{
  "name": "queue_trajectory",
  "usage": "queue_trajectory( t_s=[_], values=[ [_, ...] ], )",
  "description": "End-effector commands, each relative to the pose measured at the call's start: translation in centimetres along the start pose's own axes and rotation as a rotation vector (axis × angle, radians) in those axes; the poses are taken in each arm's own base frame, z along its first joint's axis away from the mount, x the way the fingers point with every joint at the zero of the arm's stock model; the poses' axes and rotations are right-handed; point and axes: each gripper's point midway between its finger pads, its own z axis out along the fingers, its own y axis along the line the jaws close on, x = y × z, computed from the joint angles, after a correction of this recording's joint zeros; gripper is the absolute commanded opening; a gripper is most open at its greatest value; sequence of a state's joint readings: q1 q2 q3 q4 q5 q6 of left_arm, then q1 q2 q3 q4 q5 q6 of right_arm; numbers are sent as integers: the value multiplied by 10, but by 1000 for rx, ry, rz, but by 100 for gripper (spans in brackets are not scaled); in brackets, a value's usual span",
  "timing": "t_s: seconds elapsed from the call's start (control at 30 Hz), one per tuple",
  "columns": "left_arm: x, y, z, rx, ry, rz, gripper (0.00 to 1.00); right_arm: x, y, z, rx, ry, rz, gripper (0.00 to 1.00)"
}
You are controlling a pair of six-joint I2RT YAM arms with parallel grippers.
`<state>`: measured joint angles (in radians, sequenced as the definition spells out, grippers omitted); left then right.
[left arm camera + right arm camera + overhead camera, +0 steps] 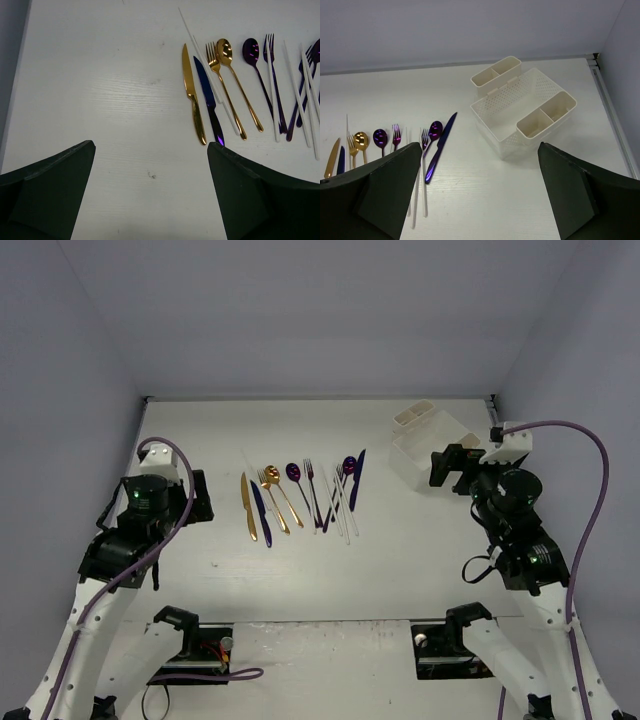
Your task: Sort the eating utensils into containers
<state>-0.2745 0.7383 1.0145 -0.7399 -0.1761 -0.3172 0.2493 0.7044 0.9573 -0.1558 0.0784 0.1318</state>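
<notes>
Cutlery (300, 500) lies in a loose row at the centre of the white table (420, 570), handles toward the bottom of the top view. From the left end the row holds a gold knife (192, 100), a dark blue knife (209, 102), a gold fork (227, 95) and a gold spoon (224, 49). Next come a purple spoon (250, 49) and a purple fork (269, 45), with clear white pieces (272, 90) lying among and across them. A purple knife (441, 147) closes the right end, just beside a second purple spoon (435, 129).

The white organizer (520, 107) stands in the upper right of the top view, well apart from the row. It is a perforated tray with a pair of small square cups (496, 74) on each short side.

The left jaws are spread wide over bare table at the lower left of the row, gripping nothing. The right jaws are likewise released and wide apart, raised above the table near the organizer.
</notes>
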Motion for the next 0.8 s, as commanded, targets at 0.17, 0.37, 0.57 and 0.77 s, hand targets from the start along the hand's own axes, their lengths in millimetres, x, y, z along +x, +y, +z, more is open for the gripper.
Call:
queue_trajectory(
  t_s=[0.17,0.37,0.57,0.77],
  values=[
    [15,-13,21,24,81,-55,94,-15,-3,2,34,-42,34,100],
    [35,-14,45,-25,185,-88,94,-4,1,5,11,-9,45,100],
    [60,-27,77,-36,310,-130,94,11,8,8,-22,40,69,100],
    [70,-49,112,-33,356,-162,89,21,10,10,-30,75,76,100]
  ],
)
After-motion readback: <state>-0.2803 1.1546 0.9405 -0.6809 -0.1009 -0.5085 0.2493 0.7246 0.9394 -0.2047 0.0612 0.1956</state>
